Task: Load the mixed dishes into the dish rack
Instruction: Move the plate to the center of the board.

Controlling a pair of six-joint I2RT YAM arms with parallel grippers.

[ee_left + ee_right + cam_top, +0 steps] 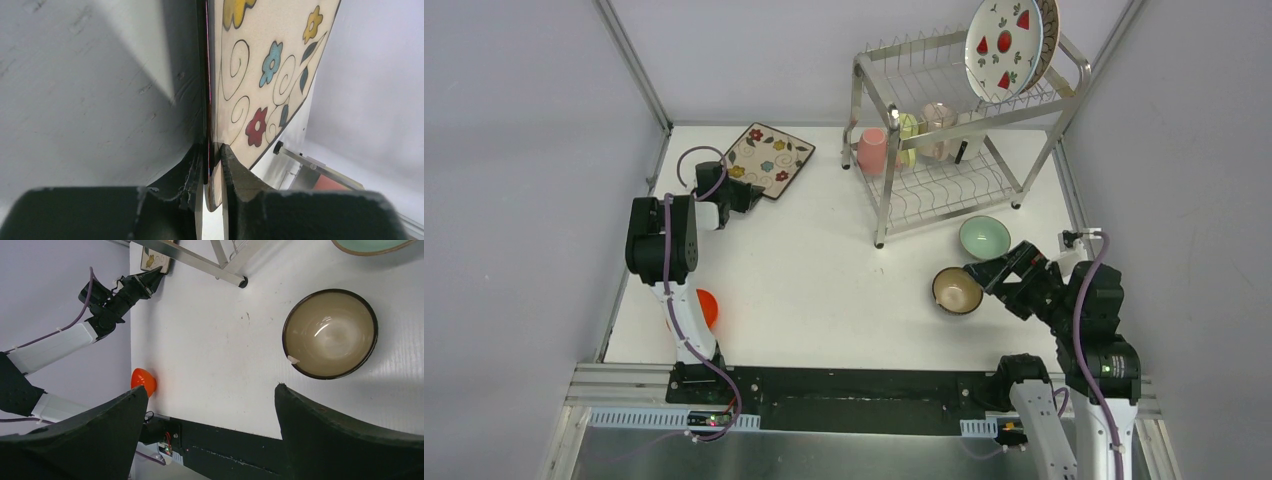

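The square cream floral plate (771, 158) lies at the far left of the table, and my left gripper (742, 192) is shut on its near corner. In the left wrist view the plate (270, 75) edge sits pinched between the gripper (214, 150) jaws. Whether it is off the table I cannot tell. The dish rack (879, 215) stands at the back right with a white fruit-patterned plate (1002, 45), a pink cup (873, 150) and pale cups (936, 128). My right gripper (977, 278) hangs open beside the brown bowl (957, 290), empty (210, 387).
A mint bowl (984, 237) sits just behind the brown bowl (330, 334), near the rack's front leg (220, 272). An orange bowl (707, 307) lies upside down by the left arm's base. Grey walls close in the table on the left, back and right.
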